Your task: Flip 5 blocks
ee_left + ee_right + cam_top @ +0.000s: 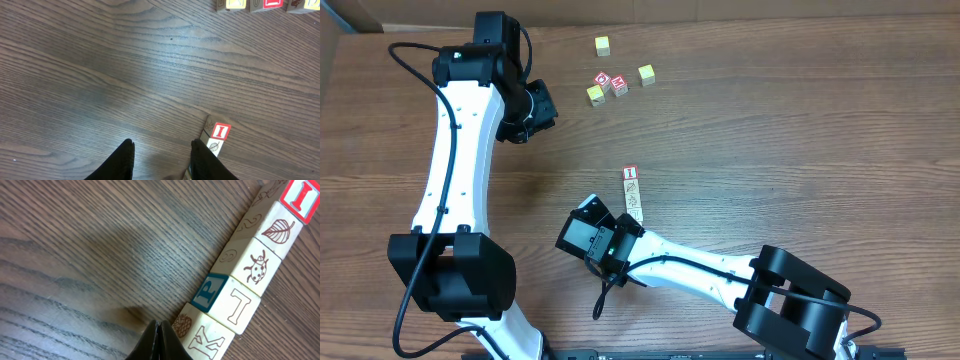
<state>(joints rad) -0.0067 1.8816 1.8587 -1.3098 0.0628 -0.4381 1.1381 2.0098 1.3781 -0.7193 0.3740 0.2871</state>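
Observation:
The blocks [633,196] lie in a touching row on the wooden table. In the right wrist view the row runs diagonally: a red-bordered I block [300,195], a leaf block [278,230], a ladybug block [255,267], a block with an outlined I and a teal P side [235,307], and a K block with a pineapple side [205,339]. My right gripper [159,326] is shut and empty, its tip just left of the K block. My left gripper [162,157] is open over bare wood, holding nothing. The red I block [220,132] and the leaf block [214,146] lie beside its right finger [202,157].
Loose cubes sit at the back of the table: yellow-faced ones [603,45] [646,74] [595,95] and two red-faced ones [603,80] [619,86]. The left arm [455,150] stretches along the left side. The right arm [690,272] lies across the front.

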